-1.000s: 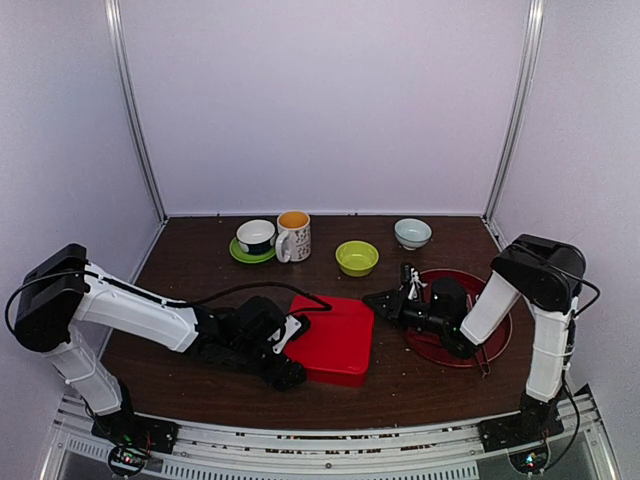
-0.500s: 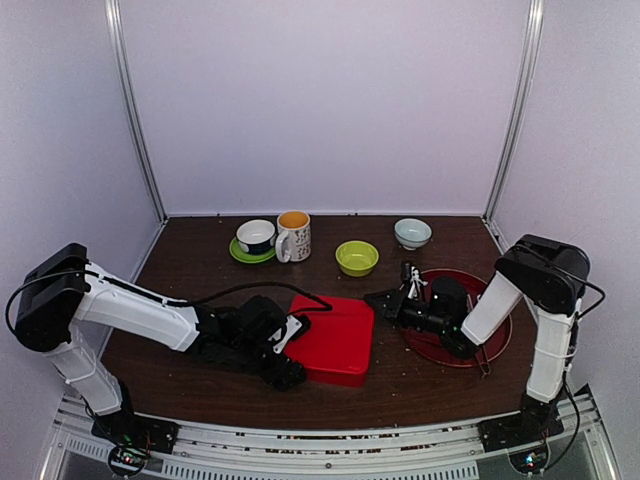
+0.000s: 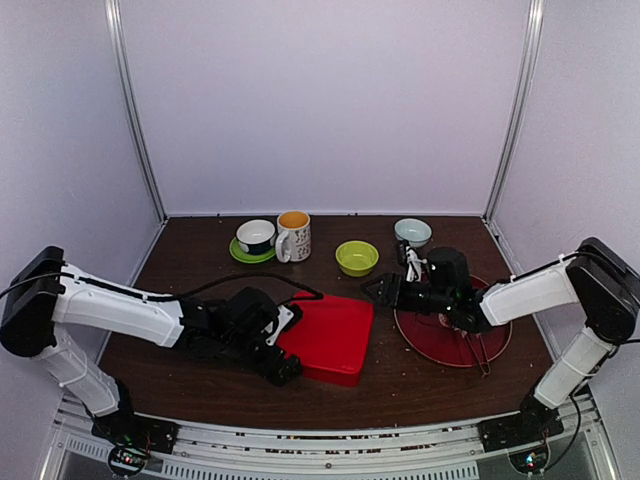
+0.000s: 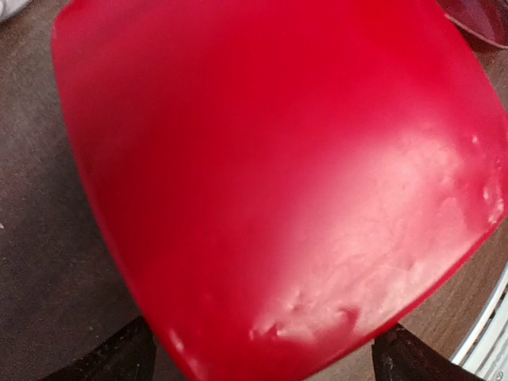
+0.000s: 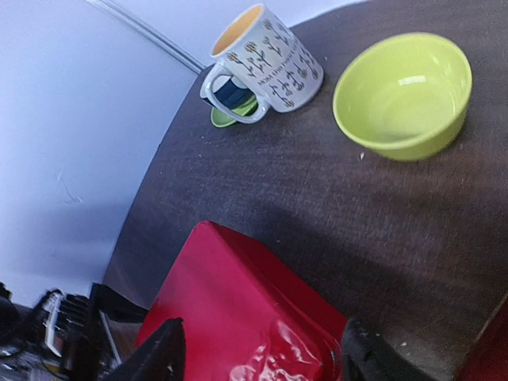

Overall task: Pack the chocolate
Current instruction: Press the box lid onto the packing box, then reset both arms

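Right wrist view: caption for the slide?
Open right gripper over the red box, floral mug and lime-green bowl on the dark table beyond.

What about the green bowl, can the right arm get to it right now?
Probably yes. The right gripper hovers close to the green bowl, jaws apart and holding nothing, and only bare table lies between them. The red box sits off to one side.
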Motion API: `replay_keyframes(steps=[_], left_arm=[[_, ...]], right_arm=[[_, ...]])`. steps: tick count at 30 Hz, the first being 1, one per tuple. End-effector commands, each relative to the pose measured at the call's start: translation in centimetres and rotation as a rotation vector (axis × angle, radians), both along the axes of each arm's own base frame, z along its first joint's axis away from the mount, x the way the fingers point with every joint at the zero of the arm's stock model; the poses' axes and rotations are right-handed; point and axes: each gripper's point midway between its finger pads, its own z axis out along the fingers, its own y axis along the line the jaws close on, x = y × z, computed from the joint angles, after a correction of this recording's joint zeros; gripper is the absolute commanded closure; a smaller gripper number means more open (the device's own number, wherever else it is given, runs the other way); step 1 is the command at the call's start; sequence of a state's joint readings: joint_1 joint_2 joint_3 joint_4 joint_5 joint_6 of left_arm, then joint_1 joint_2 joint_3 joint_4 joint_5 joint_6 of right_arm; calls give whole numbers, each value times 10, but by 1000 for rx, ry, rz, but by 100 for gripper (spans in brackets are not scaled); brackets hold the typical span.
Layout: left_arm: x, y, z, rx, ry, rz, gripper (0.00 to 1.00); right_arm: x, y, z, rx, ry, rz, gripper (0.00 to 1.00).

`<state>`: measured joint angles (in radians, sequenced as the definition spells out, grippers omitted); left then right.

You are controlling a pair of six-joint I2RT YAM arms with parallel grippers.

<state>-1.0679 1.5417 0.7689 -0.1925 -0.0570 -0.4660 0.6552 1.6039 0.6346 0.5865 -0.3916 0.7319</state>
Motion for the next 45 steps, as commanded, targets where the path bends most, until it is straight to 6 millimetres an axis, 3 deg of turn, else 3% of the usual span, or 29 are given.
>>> replay_keyframes(steps=[1,3,4,10,15,22,28,33,37,41,45], left_arm=[[20,4,54,-69,-111,47,2],[21,13,66,-68,-129,58,2],[22,19,71,-62,-137,66,2],[26,50,113,-103,-198,116,2],[44,89,146,-159,-256,197,2],[88,156,187,-163,-434,450,2],[120,223,202,-192,-507,705,2],[132,276,212,-151,-634,850,2],[137,302,226,-80,-763,897,2],[146,318,221,29,-863,917,2],[157,339,193,92,-865,941,2]], right_arm=[[8,-13,30,-90,-83,-26,20],[10,-18,51,-92,-128,-35,2],[11,-23,59,-102,-144,-45,0],[3,-58,117,-162,-321,-118,0],[-6,-109,152,-259,-454,-298,0],[-15,-181,165,-455,-520,-566,0],[-22,-245,165,-597,-592,-800,0],[-28,-287,145,-580,-610,-940,0],[-21,-316,114,-682,-529,-1020,0],[-19,-317,104,-707,-627,-996,3],[-25,-317,97,-701,-777,-991,10]])
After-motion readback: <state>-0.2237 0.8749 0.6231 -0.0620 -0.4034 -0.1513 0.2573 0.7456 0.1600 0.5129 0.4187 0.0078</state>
